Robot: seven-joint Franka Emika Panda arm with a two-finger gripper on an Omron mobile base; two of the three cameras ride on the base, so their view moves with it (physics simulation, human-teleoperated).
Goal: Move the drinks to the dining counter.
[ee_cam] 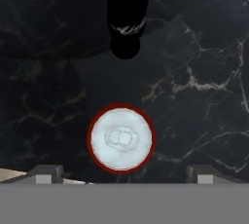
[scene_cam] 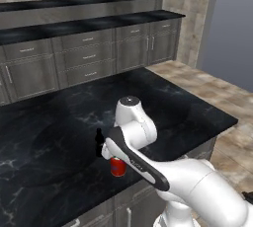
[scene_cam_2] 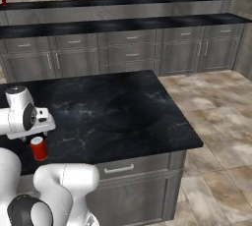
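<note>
A red can (ee_cam: 121,138) with a silvery top stands on the black stone island, straight below my gripper (ee_cam: 124,175). The jaws are open, one fingertip on each side of the can and clear of it, with nothing held. Just beyond the can stands a slim dark bottle (ee_cam: 126,18). From the base, the can (scene_cam: 117,167) (scene_cam_2: 38,148) sits near the island's front edge under my hand, with the bottle (scene_cam: 99,139) partly hidden behind the arm. The dining counter (scene_cam: 99,23) (scene_cam_2: 133,23) runs along the back wall. A small red can (scene_cam_2: 4,1) stands at the far left of its raised ledge.
The island top (scene_cam: 188,112) stretches wide and bare to the right of the drinks. Tiled floor (scene_cam_2: 211,122) separates the island from the long grey-drawered counter. A grey wall opening (scene_cam: 232,28) is at the right.
</note>
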